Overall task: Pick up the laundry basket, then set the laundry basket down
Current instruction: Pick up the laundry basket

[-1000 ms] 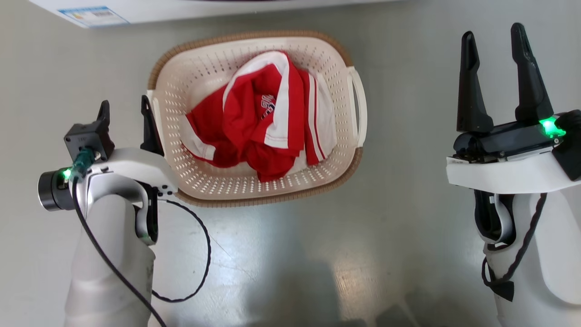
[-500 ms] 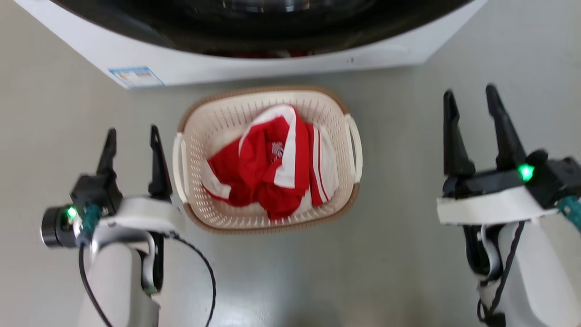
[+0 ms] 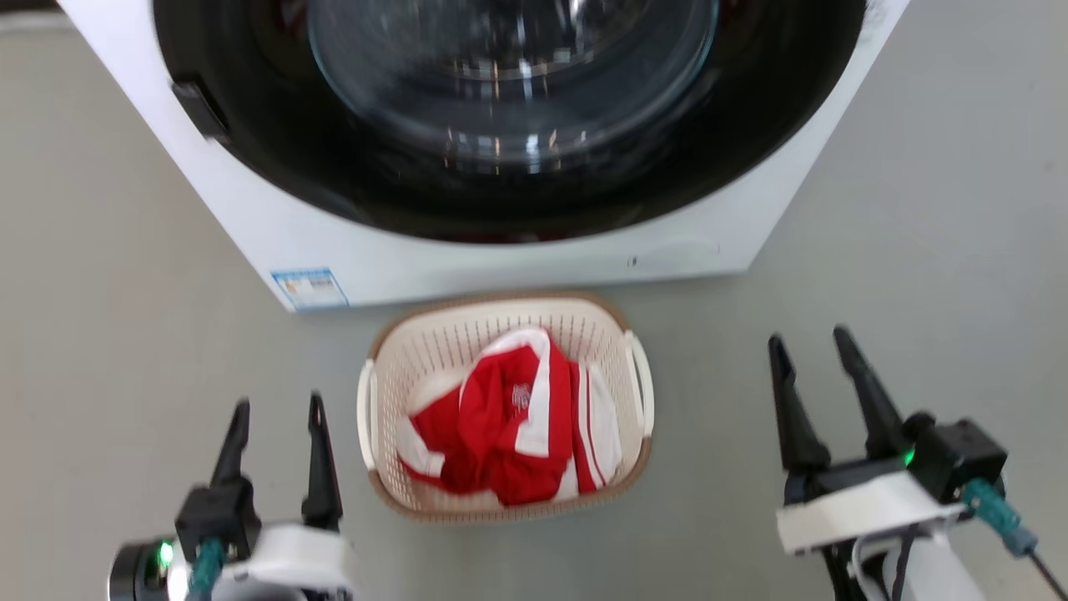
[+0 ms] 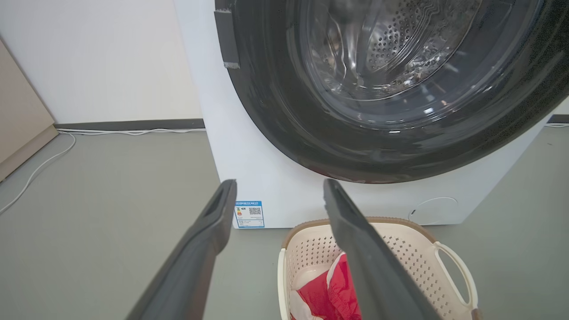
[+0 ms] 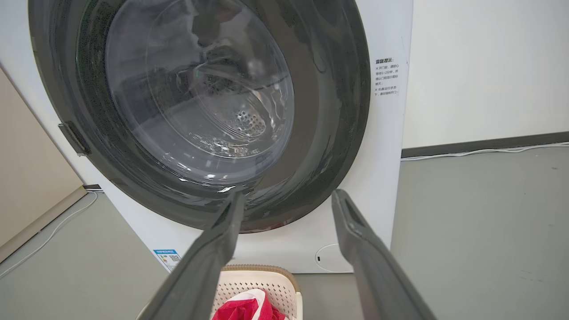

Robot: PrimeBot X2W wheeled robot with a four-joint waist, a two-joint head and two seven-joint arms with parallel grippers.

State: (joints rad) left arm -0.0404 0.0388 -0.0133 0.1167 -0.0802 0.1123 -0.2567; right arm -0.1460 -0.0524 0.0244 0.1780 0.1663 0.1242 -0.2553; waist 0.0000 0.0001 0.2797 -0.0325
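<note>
The laundry basket (image 3: 501, 299) is flanked on the floor (image 3: 125, 292) by left gripper (image 3: 279, 402) and right gripper (image 3: 808, 336) — long axis crosswise, left nearer; jaws are held apart, empty.

bright even light | head view motion-blurred | door glass (image 3: 509, 92) glare

- the laundry basket (image 3: 434, 351) was cream and perforated, with a brown woven-look rim and white handles.
- the garment (image 3: 492, 442) in it was red with white bands.
- the washer (image 3: 517, 259) was white with a black door ring and a blue label (image 3: 309, 288).
- the floor (image 3: 125, 334) was grey.
- the left gripper (image 3: 279, 402) and the right gripper (image 3: 808, 335) had black fingers.
</note>
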